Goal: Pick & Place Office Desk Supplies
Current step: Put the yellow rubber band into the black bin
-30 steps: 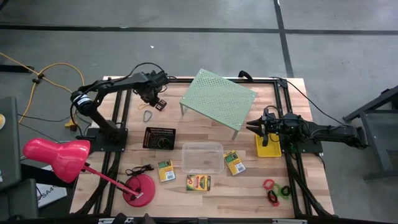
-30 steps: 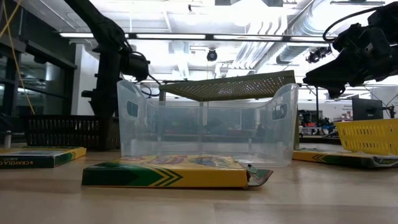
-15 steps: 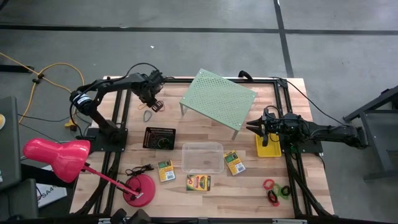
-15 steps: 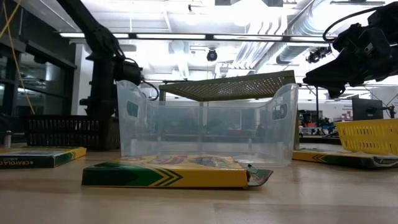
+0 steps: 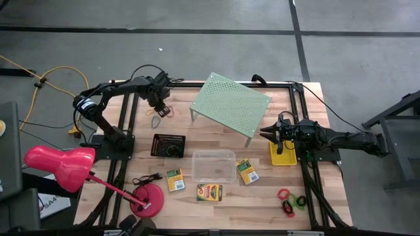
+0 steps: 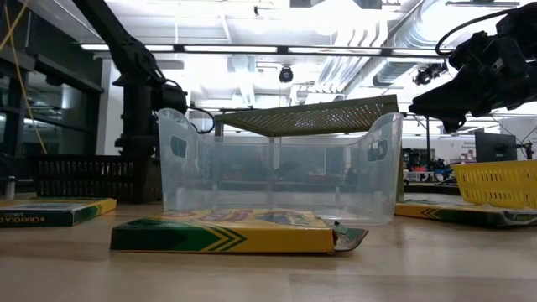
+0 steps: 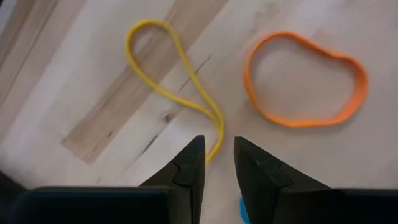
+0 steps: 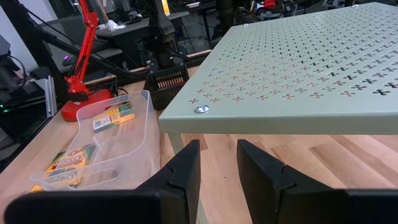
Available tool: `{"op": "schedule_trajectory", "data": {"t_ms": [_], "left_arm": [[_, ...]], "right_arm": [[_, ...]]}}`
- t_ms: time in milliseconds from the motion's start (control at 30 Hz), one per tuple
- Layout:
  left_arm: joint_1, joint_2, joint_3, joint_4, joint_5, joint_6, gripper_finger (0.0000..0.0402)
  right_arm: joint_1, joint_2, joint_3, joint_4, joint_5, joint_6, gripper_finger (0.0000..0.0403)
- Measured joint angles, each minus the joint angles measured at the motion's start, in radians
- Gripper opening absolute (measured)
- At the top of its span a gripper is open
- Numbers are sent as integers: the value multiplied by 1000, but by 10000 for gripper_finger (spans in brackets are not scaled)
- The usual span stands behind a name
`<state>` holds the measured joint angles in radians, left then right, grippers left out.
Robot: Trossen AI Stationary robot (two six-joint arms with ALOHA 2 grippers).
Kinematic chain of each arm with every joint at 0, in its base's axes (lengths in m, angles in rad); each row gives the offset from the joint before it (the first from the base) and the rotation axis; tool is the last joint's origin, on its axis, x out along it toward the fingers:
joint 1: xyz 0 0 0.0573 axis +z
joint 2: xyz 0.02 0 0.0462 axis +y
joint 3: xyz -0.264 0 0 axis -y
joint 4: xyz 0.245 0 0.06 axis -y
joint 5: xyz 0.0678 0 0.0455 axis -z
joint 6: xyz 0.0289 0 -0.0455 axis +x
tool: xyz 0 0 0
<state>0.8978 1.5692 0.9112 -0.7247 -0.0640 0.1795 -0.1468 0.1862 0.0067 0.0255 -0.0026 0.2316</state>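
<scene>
Yellow rubber band lengthwise toward left pincer

Yellow rubber band and orange rubber band lie flat (apart) on wood.

Bright overhead ceiling glare; near fingers perhaps slightly blurred.

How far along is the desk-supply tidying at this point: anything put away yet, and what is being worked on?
Some bands look put away in the black basket; the clear tub appears empty, and the three card boxes and the little rings lie loose on the table. In hand: the left gripper hangs low over the yellow rubber band, jaws slightly apart, with the orange band beside it; neither is gripped. The right gripper waits above the yellow basket.
</scene>
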Motion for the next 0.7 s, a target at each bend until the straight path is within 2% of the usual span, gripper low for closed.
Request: {"op": "schedule_trajectory", "data": {"t_ms": [267,700], "left_arm": [[18,0,0,-2,8,57,79],[24,0,-38,26,16,69,79]], "right_arm": [[0,0,0,0,0,0,94],[0,0,0,0,0,0,94]]}}
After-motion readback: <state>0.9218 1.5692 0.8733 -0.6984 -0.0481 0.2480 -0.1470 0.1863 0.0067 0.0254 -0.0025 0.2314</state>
